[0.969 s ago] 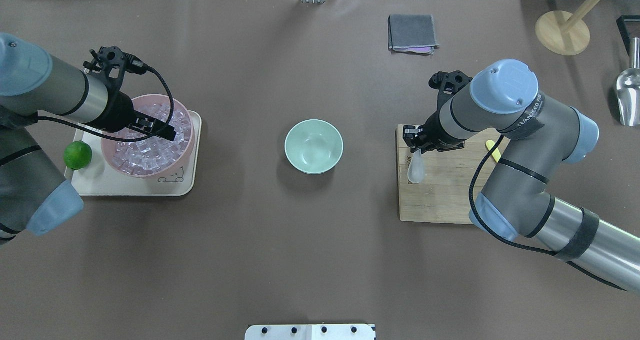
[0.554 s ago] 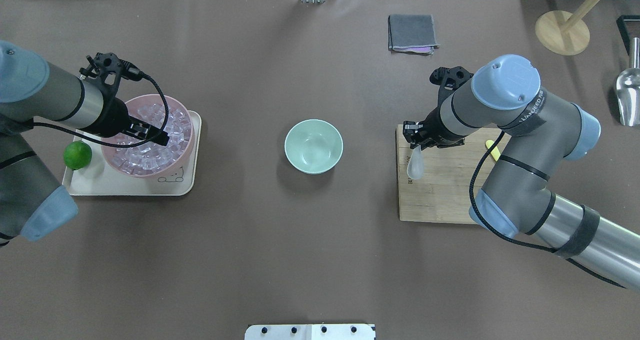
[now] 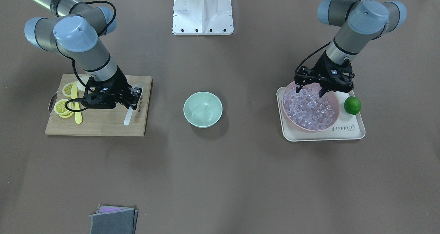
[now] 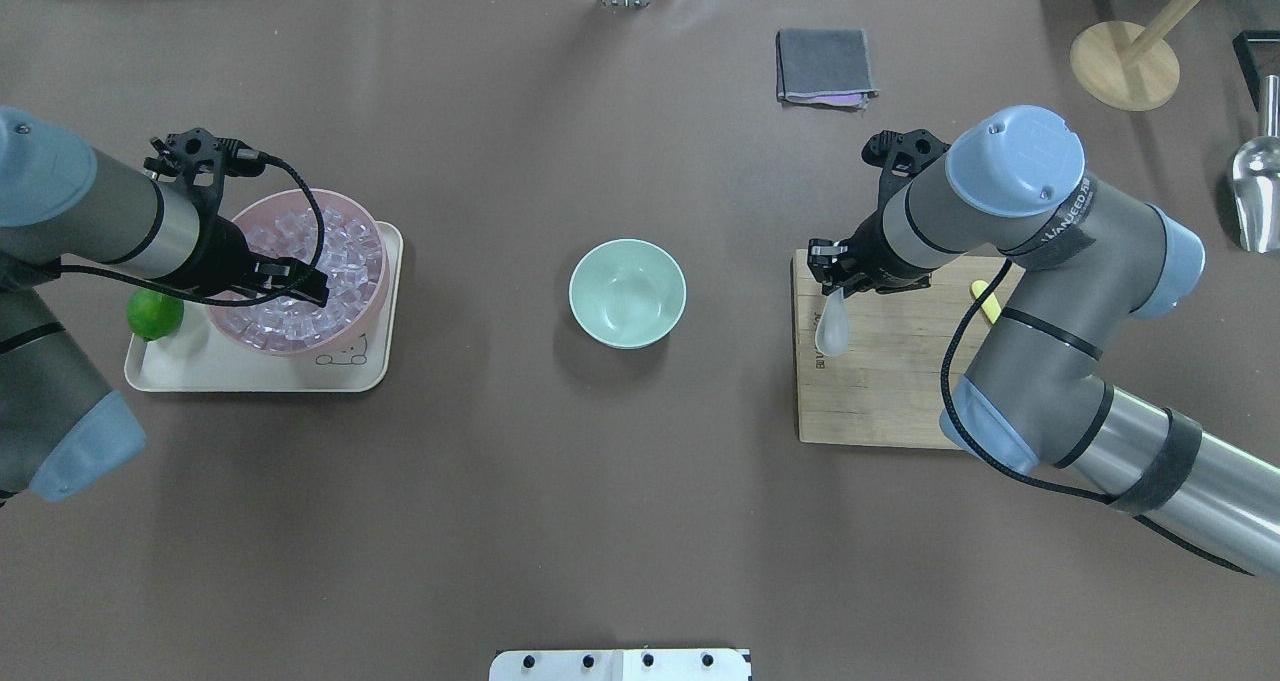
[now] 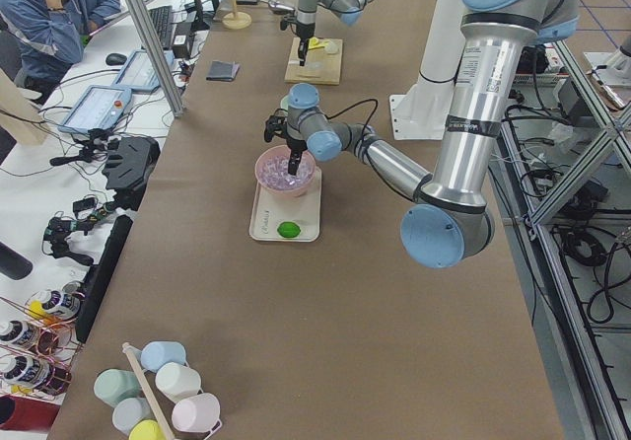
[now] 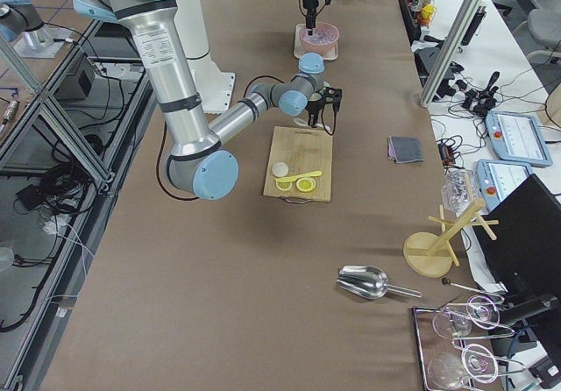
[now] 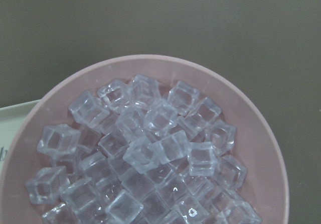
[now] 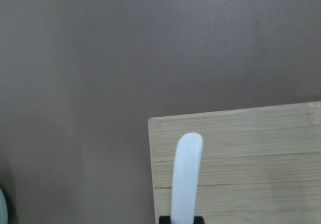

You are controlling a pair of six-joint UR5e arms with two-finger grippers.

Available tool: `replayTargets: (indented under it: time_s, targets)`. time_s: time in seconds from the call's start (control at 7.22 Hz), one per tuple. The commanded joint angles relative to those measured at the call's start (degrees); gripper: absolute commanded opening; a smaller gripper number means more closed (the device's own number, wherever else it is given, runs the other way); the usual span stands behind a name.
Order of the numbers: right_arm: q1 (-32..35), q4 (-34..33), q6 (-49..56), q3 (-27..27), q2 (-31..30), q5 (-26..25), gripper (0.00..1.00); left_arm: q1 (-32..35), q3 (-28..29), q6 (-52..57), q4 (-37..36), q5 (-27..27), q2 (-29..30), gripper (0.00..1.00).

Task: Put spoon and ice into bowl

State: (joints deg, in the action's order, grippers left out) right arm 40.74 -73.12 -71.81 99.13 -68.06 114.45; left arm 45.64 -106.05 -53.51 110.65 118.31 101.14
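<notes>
The mint-green bowl (image 4: 627,293) stands empty at the table's middle; it also shows in the front view (image 3: 202,109). My right gripper (image 4: 836,279) is shut on the white spoon (image 4: 831,329) and holds it just above the cutting board's (image 4: 880,391) inner edge. The right wrist view shows the spoon's handle (image 8: 186,174) over the board. My left gripper (image 3: 310,89) is open, its fingers spread over the pink bowl (image 3: 309,129) heaped with clear ice cubes (image 3: 311,108). The left wrist view shows the ice (image 7: 150,148) close below, with no fingers in view.
The pink bowl sits on a cream tray (image 4: 300,373) with a lime (image 4: 152,313). Lemon slices (image 3: 63,107) and a yellow knife (image 3: 77,112) lie on the board. A grey cloth (image 4: 825,64), a wooden stand (image 4: 1125,66) and a metal scoop (image 4: 1255,191) are at the far right.
My left arm has drawn back to the left, its open gripper now over the pink bowl's near-left part. My right gripper has shifted slightly away with the spoon in it.
</notes>
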Motion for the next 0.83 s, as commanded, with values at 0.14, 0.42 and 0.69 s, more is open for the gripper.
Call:
replayTargets:
  time_s: [0.14, 0.42, 0.69]
  targets:
    - [0.0, 0.0, 0.0, 0.0, 0.0, 0.1, 0.00, -1.9, -0.7, -16.3, 0.0, 2.0, -0.2, 0.87]
    - [0.1, 0.1, -0.5, 0.4, -0.1, 0.7, 0.00, -2.4, -0.6, -17.9, 0.0, 1.7, -0.3, 0.87]
    - [1.9, -0.4, -1.4, 2.7, -0.5, 3.6, 0.00, -2.4, 0.1, -17.8, 0.0, 1.6, -0.2, 0.87]
